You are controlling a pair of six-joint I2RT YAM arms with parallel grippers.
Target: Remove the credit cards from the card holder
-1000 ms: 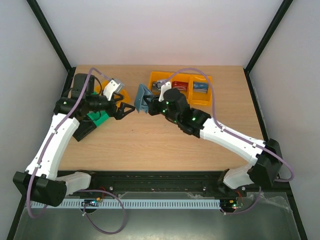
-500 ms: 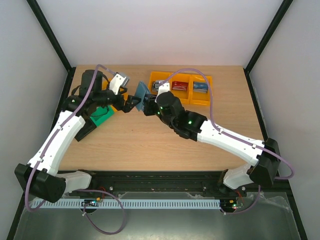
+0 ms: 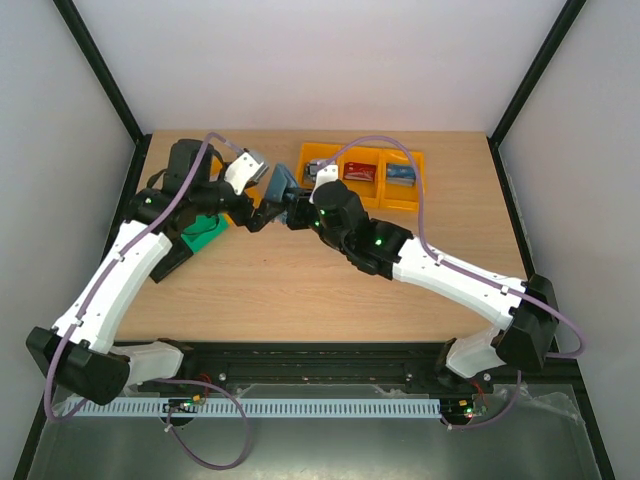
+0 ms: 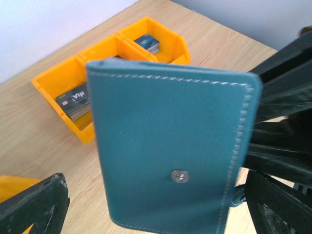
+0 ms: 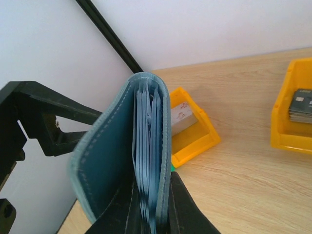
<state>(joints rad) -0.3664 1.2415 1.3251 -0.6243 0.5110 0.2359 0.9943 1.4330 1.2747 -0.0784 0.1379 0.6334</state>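
Observation:
My right gripper (image 3: 297, 212) (image 5: 152, 214) is shut on the lower end of the card holder (image 3: 279, 186) (image 5: 109, 161), a teal-blue wallet held upright above the table. Its covers are slightly parted, showing pale blue-grey pockets (image 5: 148, 141); I can make out no card edge among them. My left gripper (image 3: 262, 214) (image 4: 156, 207) stands open, its black fingers (image 4: 34, 204) on either side of the holder's snap-button cover (image 4: 170, 146), not touching. Credit cards lie in the orange bins: a dark one (image 4: 73, 100), a blue one (image 4: 147, 43), a red one (image 3: 359, 171) and a white one (image 5: 183, 119).
A row of orange bins (image 3: 385, 200) stands at the back middle of the table. A smaller orange bin (image 5: 195, 141) sits at the back left, with a green bin (image 3: 205, 234) and a black bin (image 3: 168, 260) beside it. Black frame posts rise at the back corners.
My left gripper has swung up and right, closing in on the card holder. The right arm has barely moved the holder.

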